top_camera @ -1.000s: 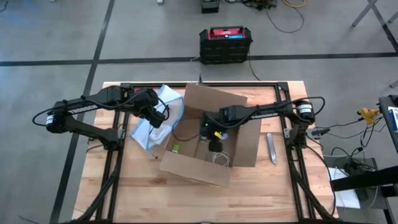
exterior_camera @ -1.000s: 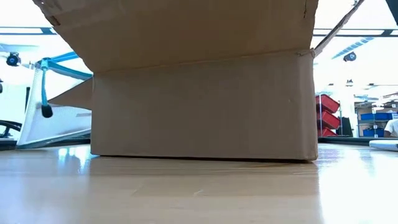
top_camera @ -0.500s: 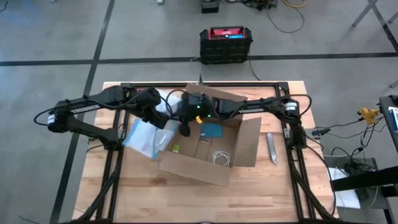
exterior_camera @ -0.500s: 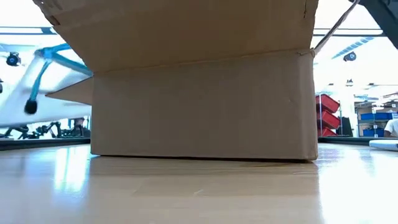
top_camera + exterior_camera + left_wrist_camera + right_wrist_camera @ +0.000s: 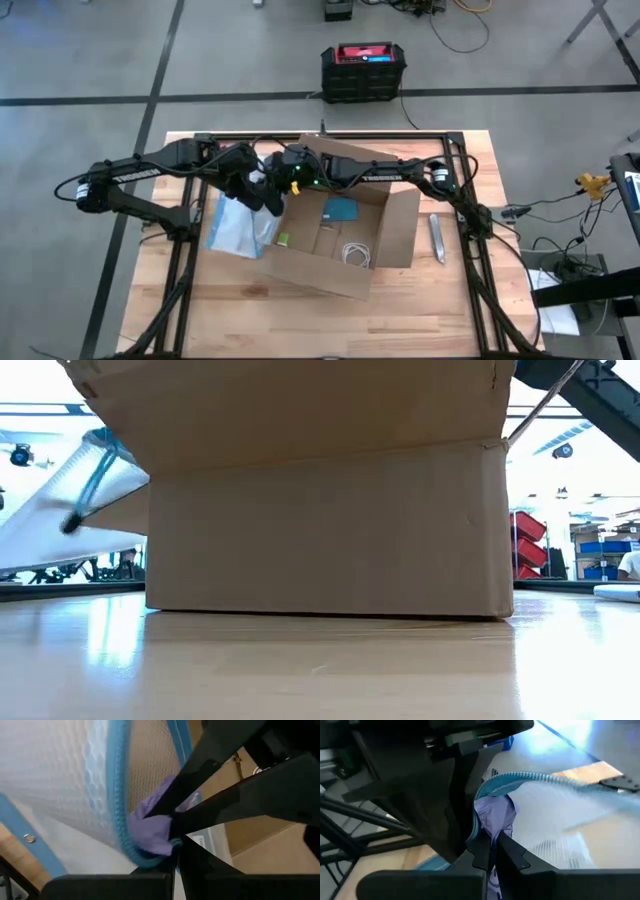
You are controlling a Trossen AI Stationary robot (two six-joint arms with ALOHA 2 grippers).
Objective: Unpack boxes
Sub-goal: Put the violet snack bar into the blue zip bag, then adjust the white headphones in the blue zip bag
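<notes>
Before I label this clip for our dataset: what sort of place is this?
Probably a robotics lab or workshop: a wooden table on a bare concrete floor with dark lines, loose cables, and red storage bins in the room behind.

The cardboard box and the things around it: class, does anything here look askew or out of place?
The cardboard box sits skewed to the table edges, flaps splayed. At its left side, the left gripper holds the clear blue-edged bag tilted off the table, while the right gripper pinches a purple item at the bag's zipper rim.
</notes>
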